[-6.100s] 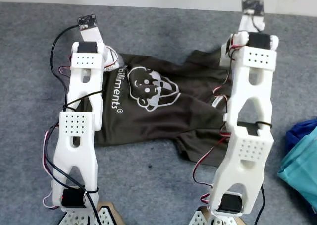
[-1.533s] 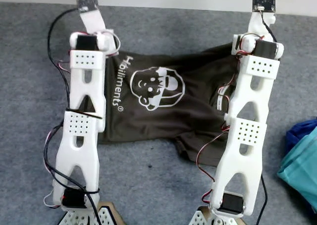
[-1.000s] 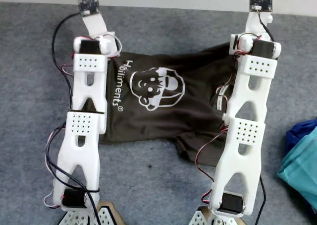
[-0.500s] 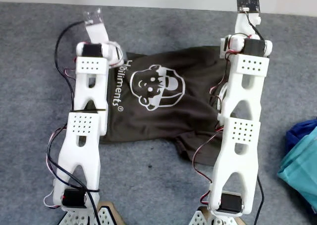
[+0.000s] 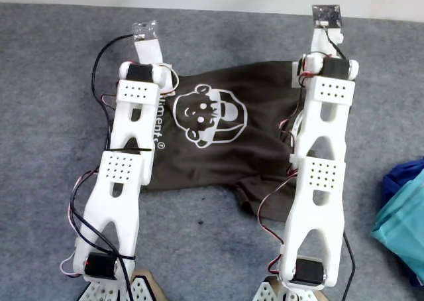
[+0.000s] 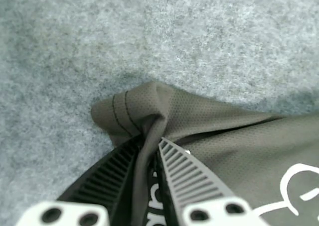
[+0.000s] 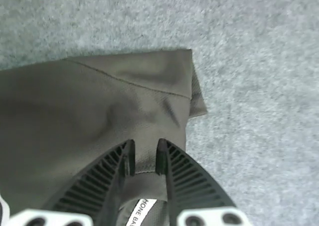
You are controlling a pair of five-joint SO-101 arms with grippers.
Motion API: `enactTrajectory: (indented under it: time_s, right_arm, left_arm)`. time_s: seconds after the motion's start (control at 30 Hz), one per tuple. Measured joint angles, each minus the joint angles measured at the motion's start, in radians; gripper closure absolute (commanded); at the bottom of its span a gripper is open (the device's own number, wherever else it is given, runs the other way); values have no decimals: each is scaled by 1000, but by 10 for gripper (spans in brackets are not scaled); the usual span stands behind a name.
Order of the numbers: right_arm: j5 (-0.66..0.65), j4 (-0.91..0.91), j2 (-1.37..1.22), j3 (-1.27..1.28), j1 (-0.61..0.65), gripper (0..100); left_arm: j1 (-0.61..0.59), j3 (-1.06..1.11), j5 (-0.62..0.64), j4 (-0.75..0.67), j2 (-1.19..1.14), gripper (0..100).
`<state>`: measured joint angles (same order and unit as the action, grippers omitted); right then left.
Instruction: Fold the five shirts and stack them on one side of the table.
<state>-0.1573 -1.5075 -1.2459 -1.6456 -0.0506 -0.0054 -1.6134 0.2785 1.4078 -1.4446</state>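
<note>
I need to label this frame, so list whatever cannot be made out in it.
High view: the left arm and right arm cover the side edges of the dark shirt.
High view: the blue and teal clothes are cut by the picture's edge; their number is unclear.
Right wrist view: the right gripper, shut on the dark shirt, hides most of a white label.

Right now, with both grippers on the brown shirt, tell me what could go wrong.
The left gripper pinches only a small bunch of the shirt at its hem; a pull might slip it free. The right gripper also grips near an edge, so tension could turn uneven. The crumpled corner by the right arm may fold in crooked.
</note>
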Motion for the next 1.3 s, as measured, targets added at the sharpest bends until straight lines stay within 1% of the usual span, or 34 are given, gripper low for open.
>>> enactTrajectory:
  time_s: [0.3, 0.47, 0.7, 0.8, 0.87, 1.13, 1.3]
  right_arm:
    - [0, 150, -68, 0, -2, 908]
    - [0, 198, -132, 0, -12, 907]
    - [0, 206, -184, 0, -11, 920]
    - [0, 216, -201, 0, -11, 996]
    - [0, 235, -207, 0, -15, 985]
    - [0, 250, -204, 0, -17, 992]
    - [0, 192, -118, 0, -17, 992]
  left_arm:
    - [2, 0, 3, -23, -2, 990]
    - [2, 0, 3, -23, -2, 990]
    - [2, 0, 3, -23, -2, 993]
    - [2, 0, 3, -23, -2, 993]
    - [2, 0, 3, -23, -2, 993]
    - [2, -14, 3, -23, 0, 993]
    - [0, -14, 3, -23, 66, 993]
